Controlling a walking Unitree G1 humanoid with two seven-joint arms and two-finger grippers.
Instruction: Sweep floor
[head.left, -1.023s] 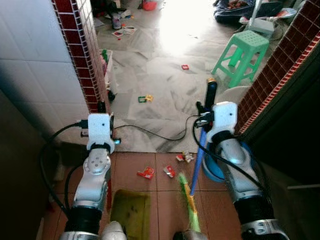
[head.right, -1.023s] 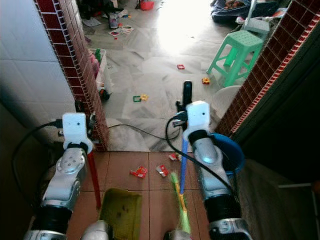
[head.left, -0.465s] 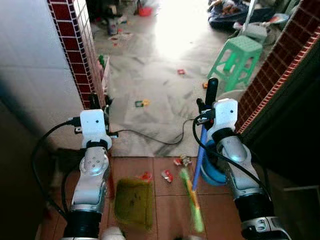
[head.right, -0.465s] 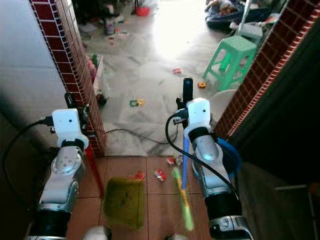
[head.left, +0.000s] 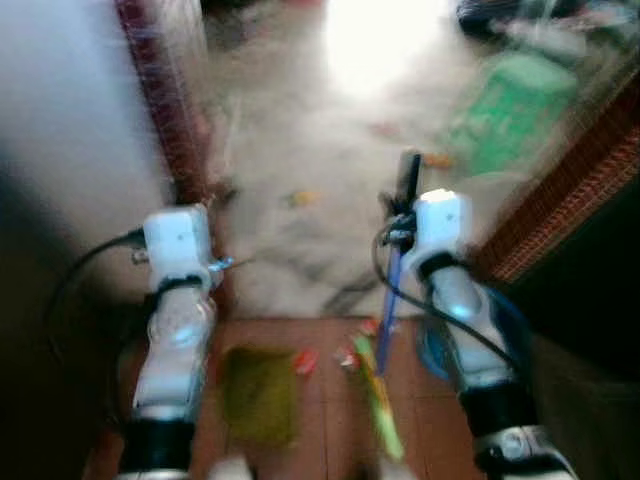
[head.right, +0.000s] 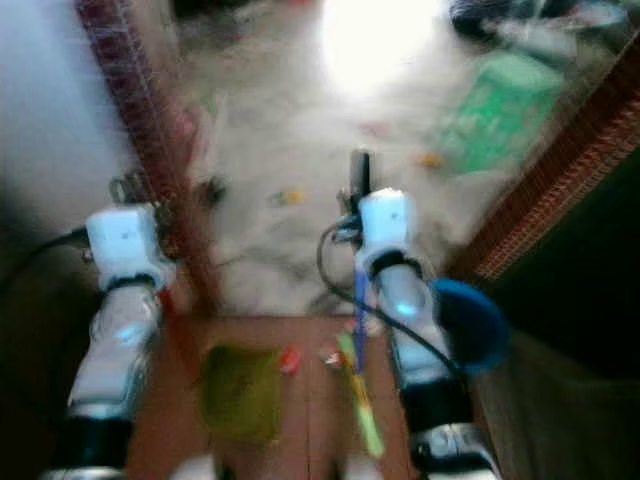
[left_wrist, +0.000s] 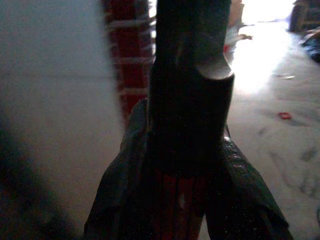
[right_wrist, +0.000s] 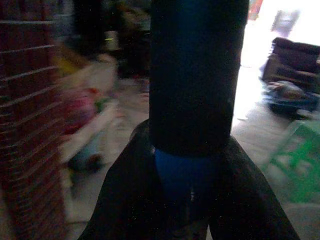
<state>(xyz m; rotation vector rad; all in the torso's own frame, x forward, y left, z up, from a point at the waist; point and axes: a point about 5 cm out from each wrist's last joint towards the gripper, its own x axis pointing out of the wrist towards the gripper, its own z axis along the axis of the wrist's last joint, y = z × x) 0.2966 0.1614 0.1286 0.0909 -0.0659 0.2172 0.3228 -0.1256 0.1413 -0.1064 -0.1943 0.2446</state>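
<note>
Both head views are blurred. My left gripper (left_wrist: 185, 165) is shut on the red handle (head.right: 180, 320) of a yellow-green dustpan (head.left: 255, 395), which lies low over the brown tiles. My right gripper (right_wrist: 190, 165) is shut on the blue broom handle (head.left: 388, 310), just under its black top end (head.left: 408, 175). The green and yellow bristles (head.left: 380, 400) trail on the tiles to the right of the dustpan. Small red scraps (head.left: 305, 360) lie between dustpan and broom. More bits of litter (head.left: 298, 198) dot the grey floor ahead.
A red brick pillar (head.left: 165, 110) stands close on the left and a brick wall (head.left: 570, 190) on the right. A blue bucket (head.right: 470, 310) sits by my right arm. A green stool (head.left: 510, 95) is ahead right. A black cable (head.left: 340, 295) crosses the threshold.
The whole picture has shifted and blurred, so the camera is moving. Both grippers keep their hold. The dustpan now lies closer to the red scraps than a second ago.
</note>
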